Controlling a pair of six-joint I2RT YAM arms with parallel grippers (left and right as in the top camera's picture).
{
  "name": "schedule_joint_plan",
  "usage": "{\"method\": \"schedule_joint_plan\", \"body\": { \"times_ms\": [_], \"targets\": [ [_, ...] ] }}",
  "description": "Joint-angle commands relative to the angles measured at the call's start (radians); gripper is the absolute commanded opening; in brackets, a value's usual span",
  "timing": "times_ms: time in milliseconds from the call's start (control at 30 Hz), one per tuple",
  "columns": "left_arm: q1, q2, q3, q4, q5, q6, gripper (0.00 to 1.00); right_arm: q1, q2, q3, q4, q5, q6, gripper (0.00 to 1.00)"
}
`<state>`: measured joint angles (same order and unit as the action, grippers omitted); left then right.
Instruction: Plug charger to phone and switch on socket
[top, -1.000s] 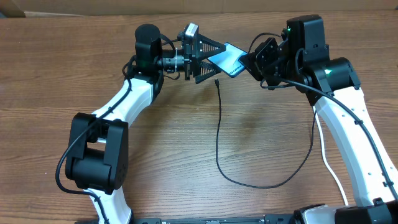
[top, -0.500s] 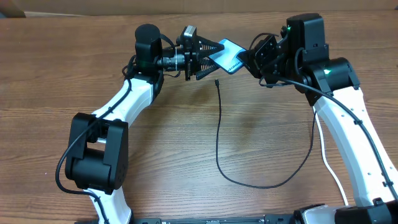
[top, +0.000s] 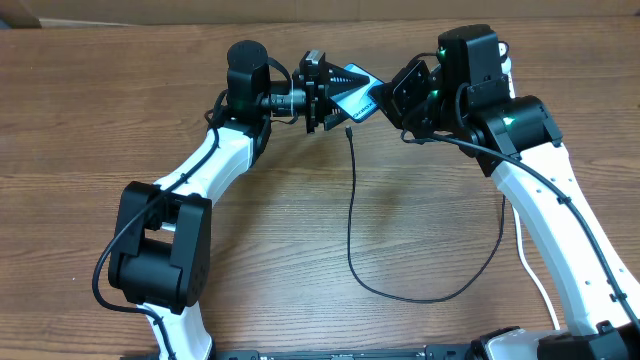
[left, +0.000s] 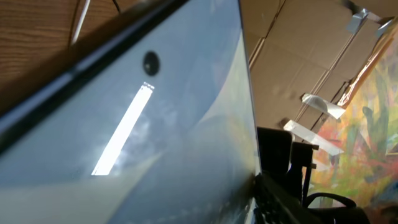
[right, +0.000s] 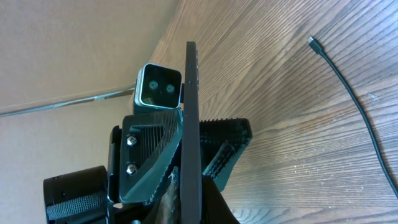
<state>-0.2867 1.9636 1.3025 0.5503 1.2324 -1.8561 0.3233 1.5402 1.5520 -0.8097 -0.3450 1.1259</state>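
The phone (top: 362, 100), light blue screen up, hangs tilted above the table's far side between both arms. My right gripper (top: 392, 98) is shut on its right end, and in the right wrist view its jaws (right: 193, 202) pinch the phone's dark edge (right: 191, 118). My left gripper (top: 343, 92) is closing over the phone's left end, with a finger (right: 155, 149) on either side. The screen (left: 155, 124) fills about half of the left wrist view. The charger's thin black cable (top: 350, 200) lies loose on the wood, its connector tip (top: 348, 130) just below the phone. The socket is out of view.
The black cable loops toward the front right (top: 430, 298) and rises along the right arm. A white lead (top: 522, 240) runs beside that arm. Bare wooden table (top: 90, 120) surrounds the arms, with a cardboard wall at the back.
My left gripper's jaws have narrowed from wide open to about half open. My right arm and the phone have shifted slightly left, and my left arm slightly right.
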Motion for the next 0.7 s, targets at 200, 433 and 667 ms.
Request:
{"method": "schedule_joint_plan", "body": {
  "times_ms": [200,433,667],
  "targets": [
    [-0.005,-0.014,0.01,0.0,-0.01,-0.008,0.3,0.007,-0.026,0.02,0.012,0.015,0.002,0.04],
    [-0.005,-0.014,0.01,0.0,-0.01,-0.011,0.19,0.007,-0.026,0.02,-0.007,0.015,-0.002,0.04],
    [-0.005,-0.014,0.01,0.0,-0.007,-0.011,0.1,0.021,-0.026,0.02,-0.011,0.015,-0.009,0.19]
  ]
}}
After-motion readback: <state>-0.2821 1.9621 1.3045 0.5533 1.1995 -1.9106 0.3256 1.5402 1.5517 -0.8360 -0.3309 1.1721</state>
